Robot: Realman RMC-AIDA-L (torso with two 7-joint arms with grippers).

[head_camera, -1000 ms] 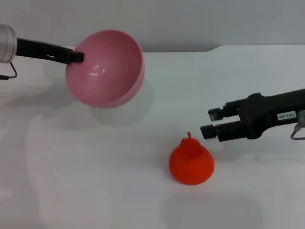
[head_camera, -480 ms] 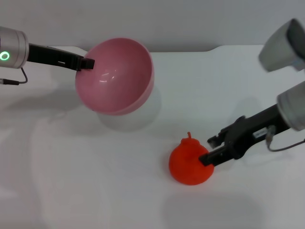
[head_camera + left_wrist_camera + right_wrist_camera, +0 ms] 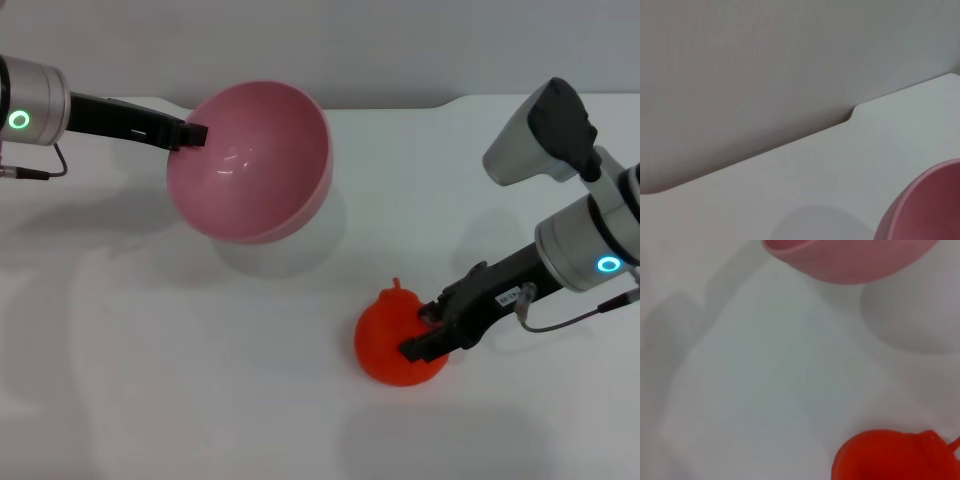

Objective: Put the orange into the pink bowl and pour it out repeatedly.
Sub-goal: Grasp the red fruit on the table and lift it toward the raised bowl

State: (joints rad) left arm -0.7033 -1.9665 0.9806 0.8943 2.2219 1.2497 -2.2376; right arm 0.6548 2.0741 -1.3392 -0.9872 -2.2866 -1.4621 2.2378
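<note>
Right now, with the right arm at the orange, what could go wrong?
1. The right gripper meets the orange at its edge, jaws around one side only. An off-centre pinch may squeeze it out and roll it across the table.
2. The left gripper holds the pink bowl by the rim, tilted and off the table. The orange could tip out on drop-in, or the bowl may slip.

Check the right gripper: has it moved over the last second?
Yes. The right gripper has come down and in to the orange, which lies where it lay on the table.
</note>
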